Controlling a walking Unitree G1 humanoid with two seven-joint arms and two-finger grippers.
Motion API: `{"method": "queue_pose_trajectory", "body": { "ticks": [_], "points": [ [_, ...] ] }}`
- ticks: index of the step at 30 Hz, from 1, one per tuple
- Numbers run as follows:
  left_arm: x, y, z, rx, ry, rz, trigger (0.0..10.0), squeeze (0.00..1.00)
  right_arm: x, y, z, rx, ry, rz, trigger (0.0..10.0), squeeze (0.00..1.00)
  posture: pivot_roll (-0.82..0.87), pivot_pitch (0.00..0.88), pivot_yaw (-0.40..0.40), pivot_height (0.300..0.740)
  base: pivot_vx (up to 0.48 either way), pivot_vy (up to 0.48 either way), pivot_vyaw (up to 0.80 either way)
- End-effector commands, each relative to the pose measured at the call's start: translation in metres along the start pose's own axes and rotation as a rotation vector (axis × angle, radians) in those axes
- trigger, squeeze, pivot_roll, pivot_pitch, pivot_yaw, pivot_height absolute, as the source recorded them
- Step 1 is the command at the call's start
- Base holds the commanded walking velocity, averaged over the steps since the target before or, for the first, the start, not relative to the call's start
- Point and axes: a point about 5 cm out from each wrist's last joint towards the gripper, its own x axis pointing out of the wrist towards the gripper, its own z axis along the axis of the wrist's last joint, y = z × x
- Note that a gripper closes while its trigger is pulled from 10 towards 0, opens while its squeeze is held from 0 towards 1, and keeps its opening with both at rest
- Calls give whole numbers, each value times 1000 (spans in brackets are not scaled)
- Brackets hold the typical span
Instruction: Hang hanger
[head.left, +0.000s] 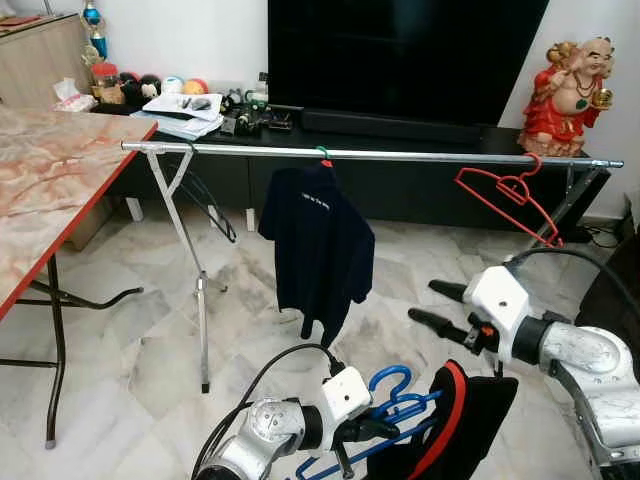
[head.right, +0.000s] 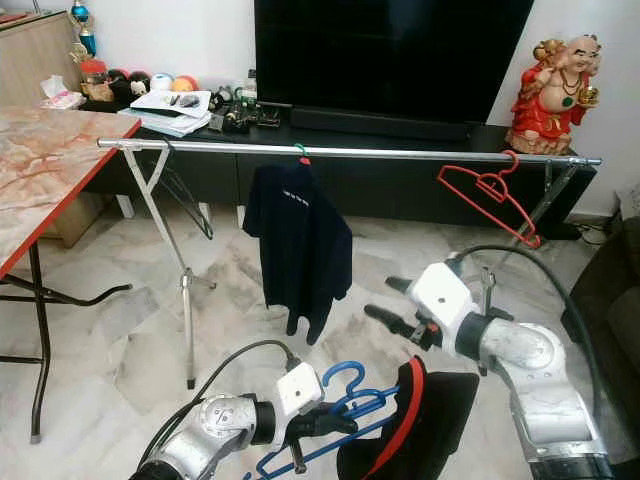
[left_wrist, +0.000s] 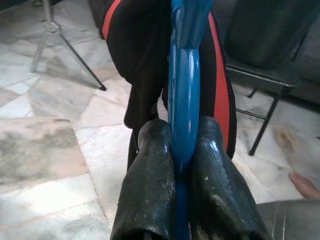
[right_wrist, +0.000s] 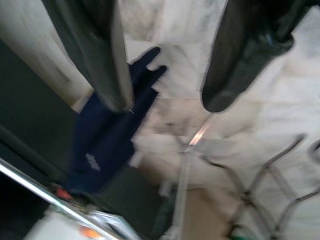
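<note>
Left eye view shows a blue hanger (head.left: 390, 400) carrying a black garment with red trim (head.left: 455, 420), held low in front of the robot. The left tool (head.left: 375, 428) is clenched on the hanger's blue frame, its two black fingers (left_wrist: 150, 190) pressing either side. The right tool (head.left: 440, 305) hovers nearby, released, grasping nothing. Well beyond stands a metal clothes rail (head.left: 370, 154) with a navy shirt (head.left: 318, 245) and an empty red hanger (head.left: 505, 195) already hung. The blue hanger likely remains to be lifted and hooked onto the rail.
</note>
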Motion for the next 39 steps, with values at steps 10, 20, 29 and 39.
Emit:
{"method": "queue_pose_trajectory", "body": {
  "ticks": [10,20,29,39],
  "points": [
    [-6,36,34,-32,-187,261,0,0,24,47,-18,319,-67,-279,10000,0,-141,0,-74,740,0,0,0],
    [-17,56,43,-42,-242,435,0,0,46,50,-42,576,6,-583,10000,0,-124,0,-72,740,0,0,0],
    [-18,59,49,-26,-262,436,0,0,73,86,-73,867,135,-611,10000,0,-121,0,-51,740,0,0,0],
    [-10,53,56,-5,-282,386,0,0,85,90,-75,850,92,-595,10000,0,-116,0,-48,740,0,0,0]
  ]
}}
